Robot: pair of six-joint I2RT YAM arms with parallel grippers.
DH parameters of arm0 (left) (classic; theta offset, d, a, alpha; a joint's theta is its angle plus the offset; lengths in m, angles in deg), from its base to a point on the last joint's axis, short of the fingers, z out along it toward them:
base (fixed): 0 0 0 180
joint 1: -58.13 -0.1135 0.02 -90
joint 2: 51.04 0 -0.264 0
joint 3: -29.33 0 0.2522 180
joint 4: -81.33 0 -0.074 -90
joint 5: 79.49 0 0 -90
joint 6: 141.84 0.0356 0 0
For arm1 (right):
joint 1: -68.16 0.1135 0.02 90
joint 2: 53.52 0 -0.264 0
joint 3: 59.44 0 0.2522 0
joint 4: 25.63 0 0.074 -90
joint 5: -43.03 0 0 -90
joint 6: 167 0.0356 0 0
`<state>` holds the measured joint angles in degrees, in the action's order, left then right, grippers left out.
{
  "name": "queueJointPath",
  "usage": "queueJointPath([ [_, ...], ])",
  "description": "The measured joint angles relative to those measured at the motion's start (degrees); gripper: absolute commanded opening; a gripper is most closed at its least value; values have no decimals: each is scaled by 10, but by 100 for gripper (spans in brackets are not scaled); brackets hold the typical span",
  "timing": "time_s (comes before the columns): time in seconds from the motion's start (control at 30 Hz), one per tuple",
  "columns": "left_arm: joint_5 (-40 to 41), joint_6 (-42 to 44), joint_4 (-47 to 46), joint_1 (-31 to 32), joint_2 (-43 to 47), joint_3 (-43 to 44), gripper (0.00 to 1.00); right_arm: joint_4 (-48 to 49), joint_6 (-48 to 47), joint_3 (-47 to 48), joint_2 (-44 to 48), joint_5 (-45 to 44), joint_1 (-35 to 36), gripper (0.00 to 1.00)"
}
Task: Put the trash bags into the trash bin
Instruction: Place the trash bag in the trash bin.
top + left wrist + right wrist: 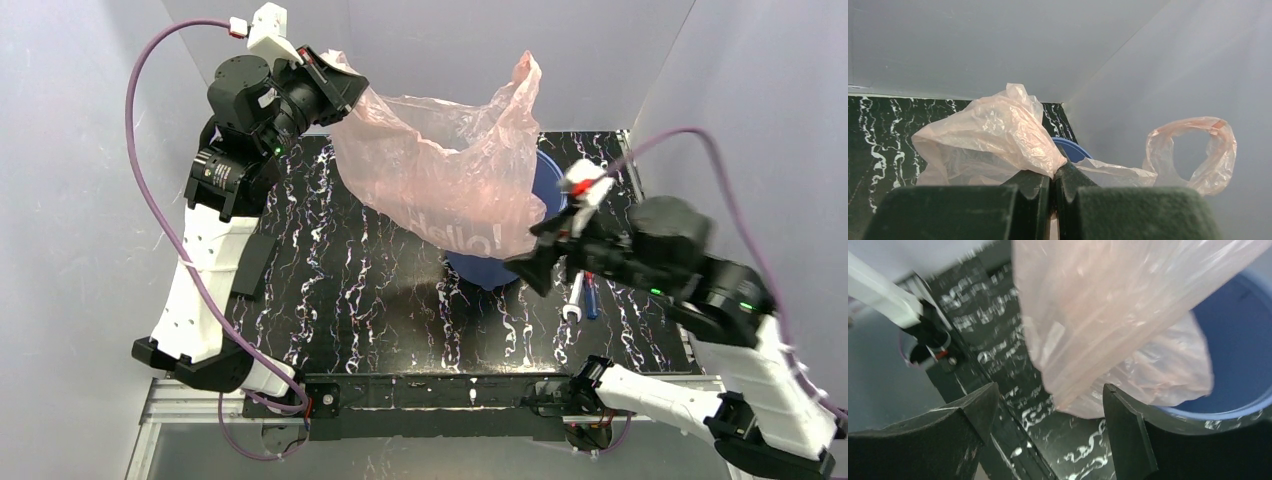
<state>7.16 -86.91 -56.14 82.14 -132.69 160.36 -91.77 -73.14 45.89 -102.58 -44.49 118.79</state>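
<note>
One pink trash bag [450, 170] is counted, and one blue trash bin [550, 185]. The bag is held high off the bench [350, 280], pinched at its upper corner by the left pincer [340, 85], which is clamped tight on the film. From that corner the bag is stretched on a slant, its long axis running from about 10 o'clock down to 4 o'clock in the top view. The lower end, printed "Hello!", is draped over the bin's open mouth. One free handle loop [525, 80] is seen sticking up toward 12 o'clock.

From the left wrist, the two fingers are seen pressed together on crumpled film [998, 130], with the loop [1218, 150] hanging free at 3 o'clock and a sliver of blue rim [1070, 149] behind.

The right pincer [535, 260] is moving fast at the bin's 5 o'clock side, jaws spread wide and gripping nothing. In its own view the bag's bottom fold [1108, 315] is seen hanging just above the gap, partly over the bin's rim [1243, 340]; whether it touches the fingers cannot be told.

A silver wrench and a blue-and-red tool are seen lying side by side on the bench just beside the bin.
</note>
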Motion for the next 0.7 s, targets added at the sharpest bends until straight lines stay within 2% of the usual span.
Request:
queueJointPath([
  [0.07,-11,-6,-1,-2,-1,0,0,17,13,-65,-11,-7,0,84],
  [0.17,-27,-12,-1,-3,-3,0,0,50,20,-110,-47,-23,0,85],
  [0.2,-31,-14,-1,-3,-4,0,0,64,19,-115,-57,-28,0,81],
  [0.37,-57,-24,-4,-5,-5,0,0,133,-3,-119,-65,-64,0,38],
  [0.43,-74,-31,-13,-5,-6,0,0,159,-11,-119,-66,-94,0,7],
  [0.47,-84,-36,-21,-6,-6,-1,0,169,-15,-119,-68,-111,0,1],
  [0.7,-176,-80,-104,-6,-29,-2,0,230,-26,-117,-94,-228,0,1],
])
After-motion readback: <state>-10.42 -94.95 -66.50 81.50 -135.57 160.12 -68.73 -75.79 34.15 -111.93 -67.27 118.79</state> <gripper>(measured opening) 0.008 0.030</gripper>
